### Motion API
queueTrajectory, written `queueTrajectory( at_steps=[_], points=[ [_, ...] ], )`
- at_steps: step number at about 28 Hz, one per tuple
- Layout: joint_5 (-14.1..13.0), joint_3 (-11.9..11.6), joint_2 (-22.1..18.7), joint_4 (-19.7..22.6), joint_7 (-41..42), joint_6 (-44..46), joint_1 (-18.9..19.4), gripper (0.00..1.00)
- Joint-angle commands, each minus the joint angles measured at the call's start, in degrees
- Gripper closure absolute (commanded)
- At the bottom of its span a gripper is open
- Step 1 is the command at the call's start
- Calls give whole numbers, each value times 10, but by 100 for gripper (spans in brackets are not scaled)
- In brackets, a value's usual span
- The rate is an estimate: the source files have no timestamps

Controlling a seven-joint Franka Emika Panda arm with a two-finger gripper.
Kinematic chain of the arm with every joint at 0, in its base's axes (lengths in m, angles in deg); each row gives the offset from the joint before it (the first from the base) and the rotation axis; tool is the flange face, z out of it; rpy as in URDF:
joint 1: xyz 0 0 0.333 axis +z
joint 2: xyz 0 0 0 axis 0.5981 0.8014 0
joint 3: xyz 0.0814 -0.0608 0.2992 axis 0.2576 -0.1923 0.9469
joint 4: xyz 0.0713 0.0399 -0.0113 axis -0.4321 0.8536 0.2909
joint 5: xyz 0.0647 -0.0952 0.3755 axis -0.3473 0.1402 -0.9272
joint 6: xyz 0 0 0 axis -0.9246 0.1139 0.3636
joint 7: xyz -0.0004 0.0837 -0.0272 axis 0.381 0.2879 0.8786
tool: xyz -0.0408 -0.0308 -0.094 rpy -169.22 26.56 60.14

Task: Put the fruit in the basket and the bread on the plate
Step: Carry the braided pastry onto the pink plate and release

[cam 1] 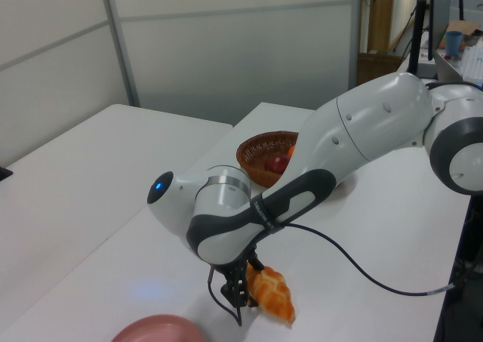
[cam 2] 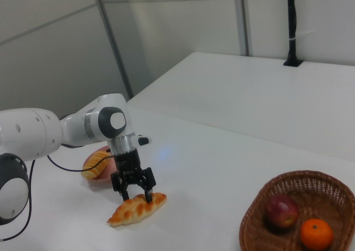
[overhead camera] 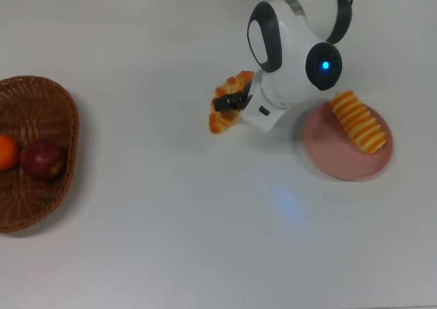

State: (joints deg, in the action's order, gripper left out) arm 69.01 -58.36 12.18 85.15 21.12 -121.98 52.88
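Croissant (cam 2: 137,208) is lying on the white table (overhead camera: 205,220), between the basket (overhead camera: 37,111) and the plate (overhead camera: 341,166), and it is the only piece waiting to be moved. Just above it, the gripper (cam 2: 132,194) is standing with its fingers spread open, one on each side of the pastry's middle, holding nothing yet; this placing is probably for closing across the narrow width. The arm is reaching in low, its wrist bending down at a slant to the table. Behind the gripper in the right view, the roll (overhead camera: 358,121) is resting on the pink plate. Farther off, the apple (overhead camera: 43,159) and the mandarin (overhead camera: 7,152) are sitting inside the basket, so the fruit part seems finished.
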Motion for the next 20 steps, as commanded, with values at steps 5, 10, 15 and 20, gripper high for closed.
queueTrajectory(
  at_steps=[5, 10, 15, 20],
  points=[
    [9, -12, -10, 9, -26, 10, 9, 100],
    [12, -12, -10, 8, -61, 7, 9, 100],
    [8, -12, -14, -2, -61, 9, 8, 100],
    [1, -12, -19, -22, -58, 9, 6, 100]
  ],
)
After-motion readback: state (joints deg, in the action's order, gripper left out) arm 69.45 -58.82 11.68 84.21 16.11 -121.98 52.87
